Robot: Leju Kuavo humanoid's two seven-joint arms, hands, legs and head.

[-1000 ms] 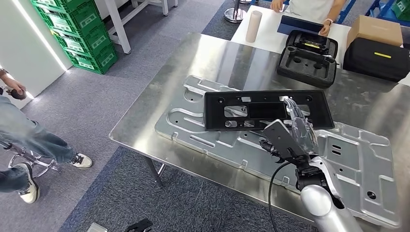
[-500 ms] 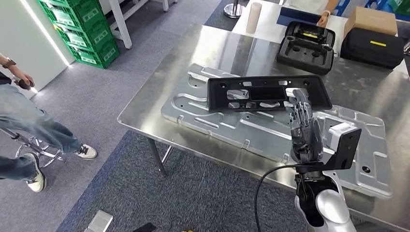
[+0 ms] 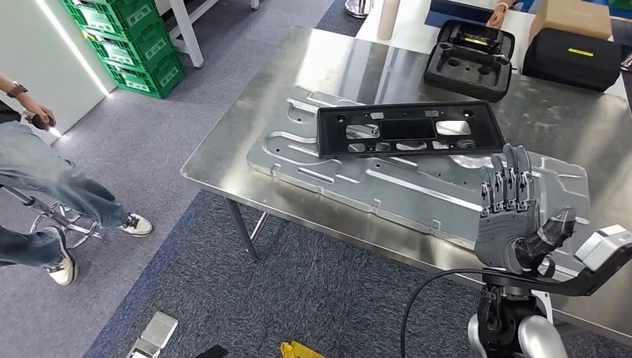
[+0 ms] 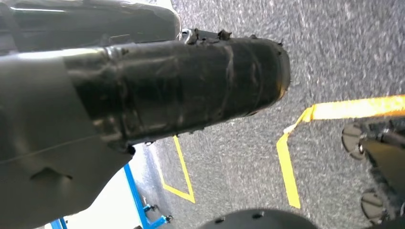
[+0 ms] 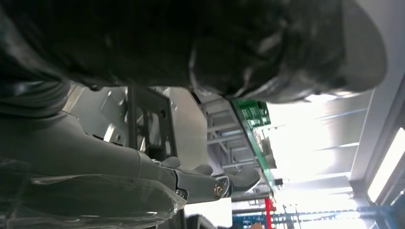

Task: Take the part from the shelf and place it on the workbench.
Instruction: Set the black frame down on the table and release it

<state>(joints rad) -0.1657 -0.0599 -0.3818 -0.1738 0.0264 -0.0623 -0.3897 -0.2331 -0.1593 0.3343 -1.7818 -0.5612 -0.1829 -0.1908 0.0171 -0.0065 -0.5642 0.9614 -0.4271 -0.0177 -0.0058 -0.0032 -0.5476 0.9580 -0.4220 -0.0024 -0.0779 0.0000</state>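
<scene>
the right hand (image 3: pixel 513 224) has let go of the black part (image 3: pixel 406 128) and drawn back toward the workbench's (image 3: pixel 246 130) near edge; its fingers are now straight and apart, empty, raised above the silver panel (image 3: pixel 417 195); the part lies flat on that panel, free of the hand; the head camera has shifted too
</scene>
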